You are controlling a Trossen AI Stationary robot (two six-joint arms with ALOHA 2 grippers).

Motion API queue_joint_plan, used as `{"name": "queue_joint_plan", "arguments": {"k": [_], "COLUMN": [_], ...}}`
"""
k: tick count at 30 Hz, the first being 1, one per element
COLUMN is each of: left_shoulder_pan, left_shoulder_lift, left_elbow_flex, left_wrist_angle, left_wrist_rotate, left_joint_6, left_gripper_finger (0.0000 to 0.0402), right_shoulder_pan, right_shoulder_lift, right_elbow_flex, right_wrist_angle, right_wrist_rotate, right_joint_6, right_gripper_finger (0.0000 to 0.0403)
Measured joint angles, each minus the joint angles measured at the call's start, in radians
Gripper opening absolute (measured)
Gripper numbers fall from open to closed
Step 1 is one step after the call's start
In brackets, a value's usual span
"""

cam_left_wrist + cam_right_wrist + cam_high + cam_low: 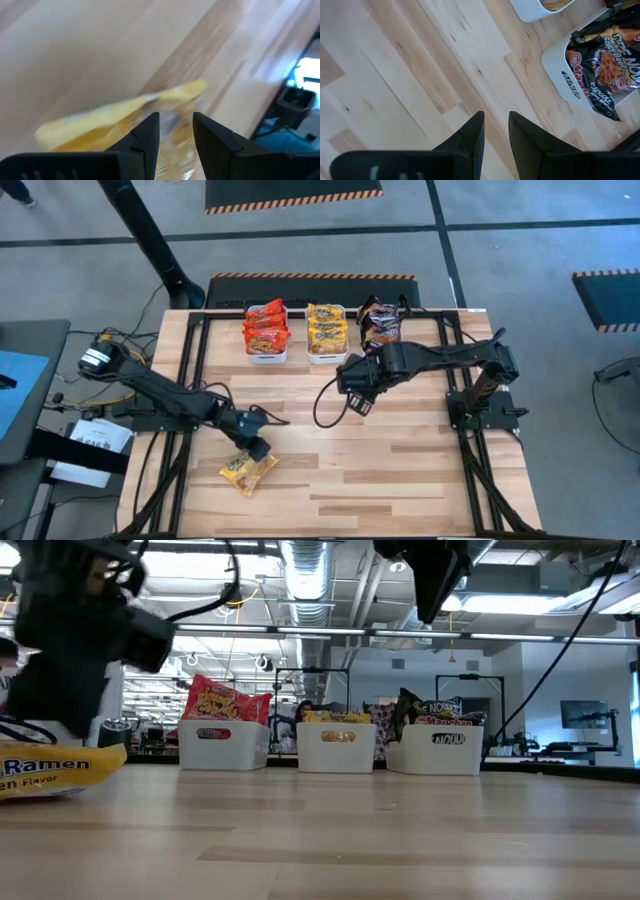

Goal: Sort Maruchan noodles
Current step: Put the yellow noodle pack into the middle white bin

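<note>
One yellow Maruchan noodles packet [248, 472] lies flat on the wooden table near its front left; the low view shows it at the left edge [55, 770]. My left gripper [258, 450] hangs just over the packet's far end, mostly shut, and the packet [115, 120] shows past and between its fingers. My right gripper [358, 402] hovers mostly shut and empty above the table's middle, in front of the tubs. Red packets [266, 328], yellow packets [327, 328] and dark packets [605, 65] sit in three white tubs at the far edge.
The three white tubs [223, 745], [337, 747], [436, 750] stand in a row along the far edge. A black cable [322, 405] loops under my right arm. Black frame rails [190, 380] run down both sides of the table. Bare wood lies between the tubs and the front edge.
</note>
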Motion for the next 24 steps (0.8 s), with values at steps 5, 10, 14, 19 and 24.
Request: {"name": "queue_joint_plan", "arguments": {"k": [5, 10, 14, 19, 24], "left_shoulder_pan": [0.01, 0.01, 0.014, 0.014, 0.01], "left_shoulder_lift": [0.051, 0.111, 0.103, 0.062, 0.002], "left_elbow_flex": [0.065, 0.138, 0.233, 0.389, 0.488], "left_wrist_angle": [-0.002, -0.008, -0.144, -0.488, -0.707], "left_wrist_rotate": [0.026, 0.057, 0.044, -0.038, -0.159], "left_joint_6": [0.031, 0.104, 0.187, 0.268, 0.279], "left_gripper_finger": [0.0105, 0.0105, 0.0105, 0.0105, 0.0105], "right_shoulder_pan": [-0.009, -0.014, -0.013, 0.003, 0.032], "right_shoulder_lift": [0.0, 0.0, 0.0, 0.0, 0.0], "right_elbow_flex": [0.0, 0.0, 0.0, 0.0, 0.0], "right_wrist_angle": [0.006, 0.007, 0.011, 0.031, 0.066], "right_wrist_rotate": [0.0, -0.005, -0.038, -0.09, -0.132], "right_joint_6": [0.0, 0.001, 0.002, 0.003, 0.001], "right_gripper_finger": [0.0113, 0.0113, 0.0113, 0.0113, 0.0113]}}
